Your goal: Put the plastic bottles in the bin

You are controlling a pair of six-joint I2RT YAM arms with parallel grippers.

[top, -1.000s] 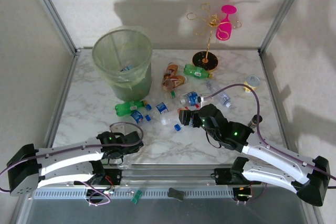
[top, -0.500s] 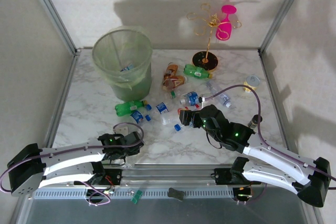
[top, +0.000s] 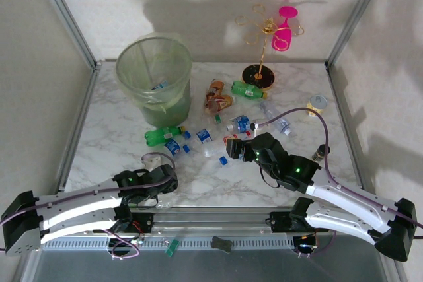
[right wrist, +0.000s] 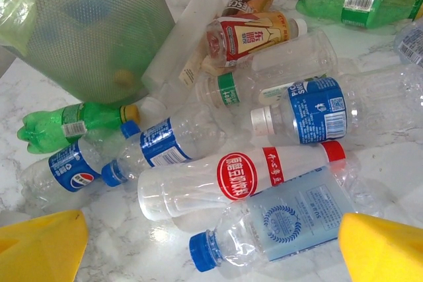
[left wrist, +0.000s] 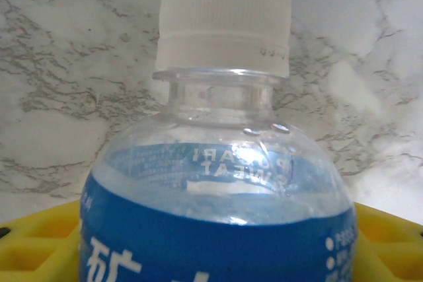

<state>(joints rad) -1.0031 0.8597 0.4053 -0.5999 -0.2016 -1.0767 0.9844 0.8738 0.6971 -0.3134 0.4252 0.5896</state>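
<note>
A clear bottle [left wrist: 218, 163] with a white cap and a blue label fills the left wrist view, pressed between my yellow fingers [left wrist: 36, 242]. My left gripper [top: 162, 188] is shut on it low at the table's near edge. My right gripper [top: 232, 146] [right wrist: 211, 255] hovers open over a pile of bottles. Beneath it lie a blue-capped bottle [right wrist: 291, 219] and a red-labelled bottle [right wrist: 238, 176]. A green bottle [top: 162, 135] [right wrist: 73, 123] lies by the foot of the pale green bin [top: 162, 107] [right wrist: 99, 31]. Inside the bin lies a bottle [top: 158, 86].
Several more bottles lie between the bin and the right arm, among them a brown one [top: 215, 94] and a green one [top: 249, 90]. A gold stand [top: 258, 74] with a pink glass [top: 283, 34] rises at the back. A small can [top: 318, 102] sits far right.
My left gripper has closed on the white-capped bottle and moved a little to the right. The right arm has hardly moved.
</note>
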